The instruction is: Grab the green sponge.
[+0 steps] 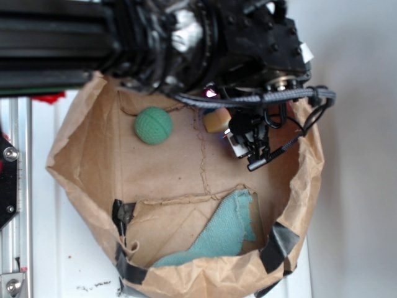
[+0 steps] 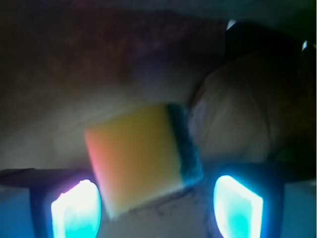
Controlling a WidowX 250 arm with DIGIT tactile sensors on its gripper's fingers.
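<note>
Exterior view: a crumpled brown paper bag (image 1: 80, 155) holds a flat teal cloth (image 1: 226, 233), a knitted green ball (image 1: 152, 125) and the black gripper (image 1: 251, 146). Its fingers (image 2: 77, 210) stand apart, the blocky yellow-foam green sponge (image 2: 141, 158) tilted between them, unclamped.

Green sponge (image 2: 143, 158): small rectangular foam block, wrist view, centre to lower-centre of frame. Broad face bright yellow w/ an orange-pink tint along its left edge; thin dark green scouring layer runs down its right edge. Block sits tilted, top leaning left, green strip slanting toward lower right. Edges soft w/ blur. Exterior view: much of the tan-yellow block shows, upper centre-right of frame; green layer not discernible there. Whether it rests flat on the surface below can't be told.
</note>
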